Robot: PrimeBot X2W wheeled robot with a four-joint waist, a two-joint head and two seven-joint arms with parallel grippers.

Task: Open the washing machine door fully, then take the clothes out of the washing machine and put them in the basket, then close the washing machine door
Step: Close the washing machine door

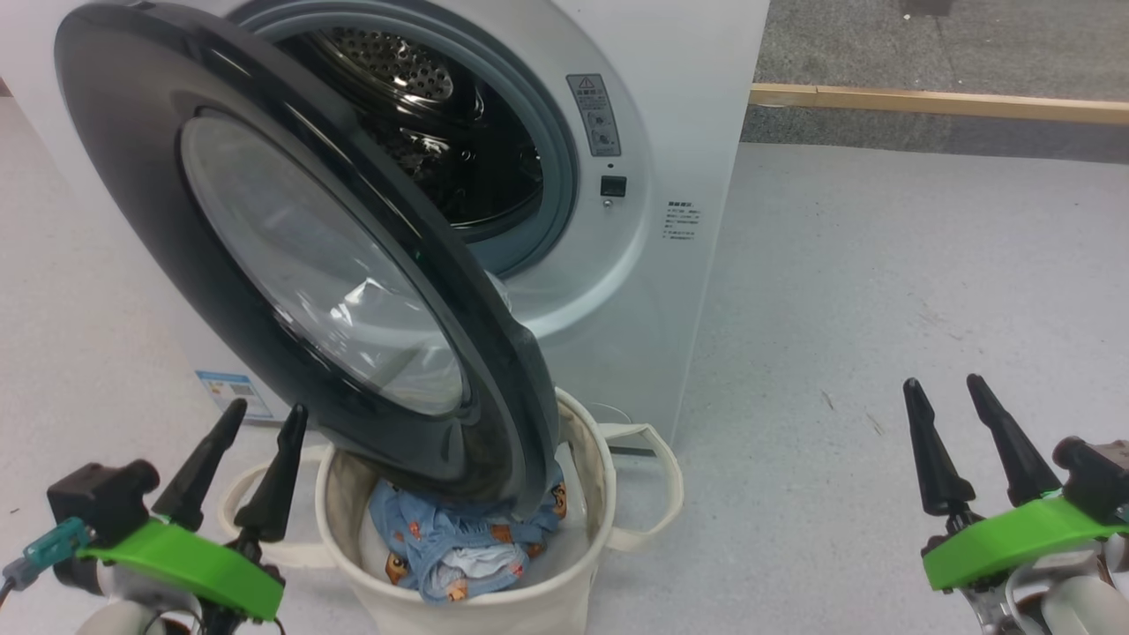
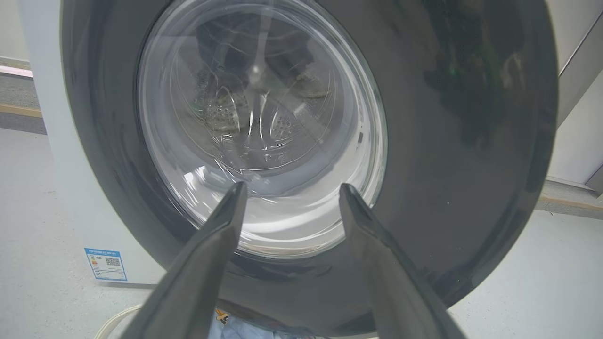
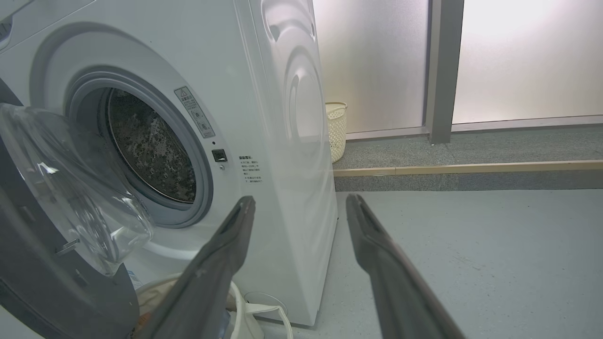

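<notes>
clothes (image 1: pixel 459 547) in basket (image 1: pixel 494 608) under door (image 1: pixel 291 256)

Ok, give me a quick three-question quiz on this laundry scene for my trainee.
1. True or false: the clothes lie inside the basket.
2. Pick one: the washing machine door is A) shut, B) swung open, C) taken off.
3. Fill the gap: both sets of jaws stand ____ and hold nothing.
Key: 1 true; 2 B; 3 open.
</notes>
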